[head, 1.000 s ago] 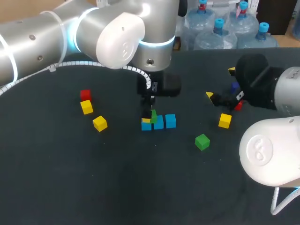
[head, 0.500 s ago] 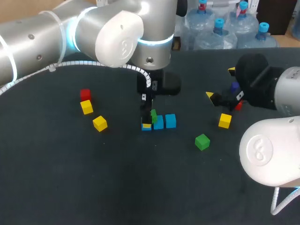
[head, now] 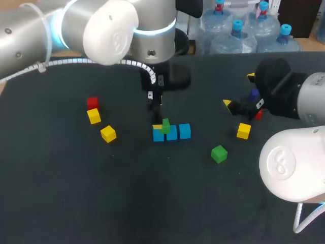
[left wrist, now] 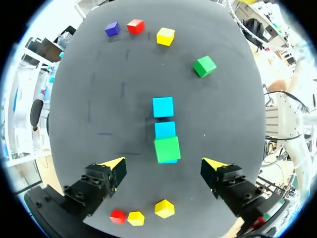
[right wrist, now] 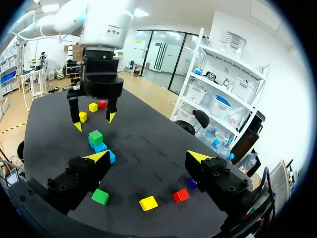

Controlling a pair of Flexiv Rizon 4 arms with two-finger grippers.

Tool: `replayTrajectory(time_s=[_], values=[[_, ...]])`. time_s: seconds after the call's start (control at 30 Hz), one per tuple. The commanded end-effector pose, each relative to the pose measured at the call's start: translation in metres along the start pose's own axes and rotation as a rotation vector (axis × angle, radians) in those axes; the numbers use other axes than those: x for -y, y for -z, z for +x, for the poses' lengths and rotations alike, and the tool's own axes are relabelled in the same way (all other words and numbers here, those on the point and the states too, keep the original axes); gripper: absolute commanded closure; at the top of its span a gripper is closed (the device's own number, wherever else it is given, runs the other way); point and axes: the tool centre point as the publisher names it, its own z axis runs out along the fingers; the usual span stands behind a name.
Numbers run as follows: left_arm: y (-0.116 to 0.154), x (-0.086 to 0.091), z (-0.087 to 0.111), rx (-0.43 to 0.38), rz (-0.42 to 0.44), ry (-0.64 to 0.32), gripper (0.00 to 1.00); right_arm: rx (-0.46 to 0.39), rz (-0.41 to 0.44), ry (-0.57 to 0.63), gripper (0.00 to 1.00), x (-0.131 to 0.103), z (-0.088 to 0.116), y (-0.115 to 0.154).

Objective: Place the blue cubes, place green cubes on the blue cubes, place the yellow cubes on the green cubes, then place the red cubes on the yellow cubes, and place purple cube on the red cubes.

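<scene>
Red cube (head: pixel 92 102) and yellow cubes (head: pixel 94 116) lie on the tabletop (head: pixel 76 193) at the left. Left gripper (left wrist: pixel 165 162) hangs above the green cube (head: pixel 165 127), fingers spread and empty. The green cube sits across the end and middle blue cubes (head: pixel 158 135) of a three-cube row. Right gripper (right wrist: pixel 148 157) is spread (nothing held), near a loose yellow cube (head: pixel 243 130).

Bright, even overhead light, faint shadows

Dark matte table (head: pixel 101 193), faint marks on its surface
</scene>
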Motion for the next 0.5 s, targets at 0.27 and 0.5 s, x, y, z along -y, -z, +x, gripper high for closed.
replayTrajectory(time_s=[0.27,0.5], values=[[-0.0181,-0.0036,-0.0040,-0.003,0.017,0.014,0.00,0.002,-0.003,0.000,0.00,0.0009,0.0005,0.0003],[-0.0195,-0.0068,-0.0064,-0.008,0.015,0.019,0.00,0.002,-0.003,0.000,0.00,0.0009,0.0005,0.0003]])
